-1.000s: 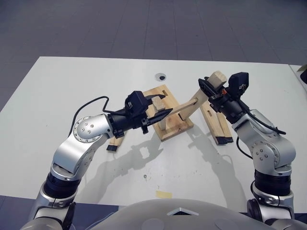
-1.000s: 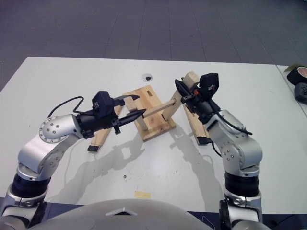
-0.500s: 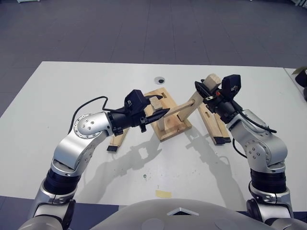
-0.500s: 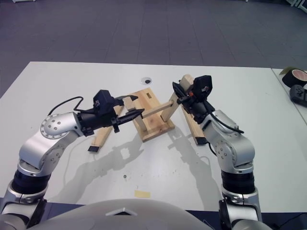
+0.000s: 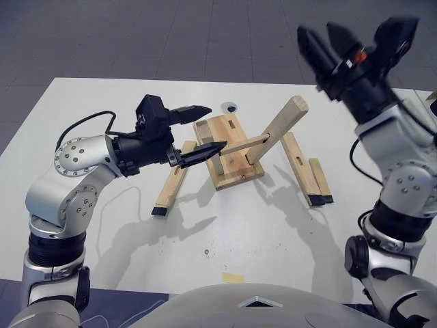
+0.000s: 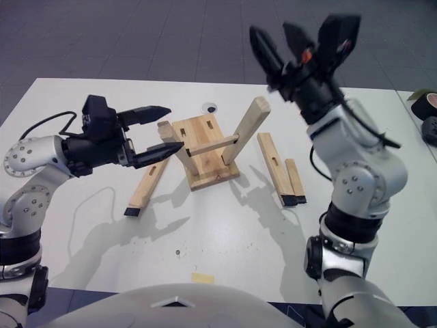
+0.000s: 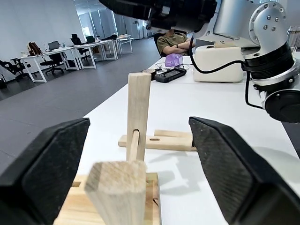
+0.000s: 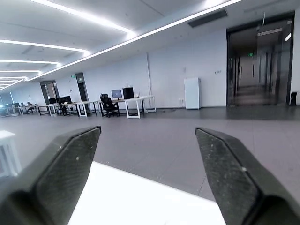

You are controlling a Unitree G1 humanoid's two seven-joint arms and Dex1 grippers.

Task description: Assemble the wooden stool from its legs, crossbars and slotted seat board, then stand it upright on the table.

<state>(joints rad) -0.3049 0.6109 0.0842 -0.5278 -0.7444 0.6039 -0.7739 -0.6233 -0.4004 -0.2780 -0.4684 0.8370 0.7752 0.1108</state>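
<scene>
Partly assembled stool (image 5: 240, 145) on white table (image 5: 102, 102)

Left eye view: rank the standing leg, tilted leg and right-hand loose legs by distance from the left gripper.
1. standing leg: on the seat board, right at the open left gripper.
2. tilted leg: over the board's right side.
3. loose legs: lying flat, farthest right.
</scene>
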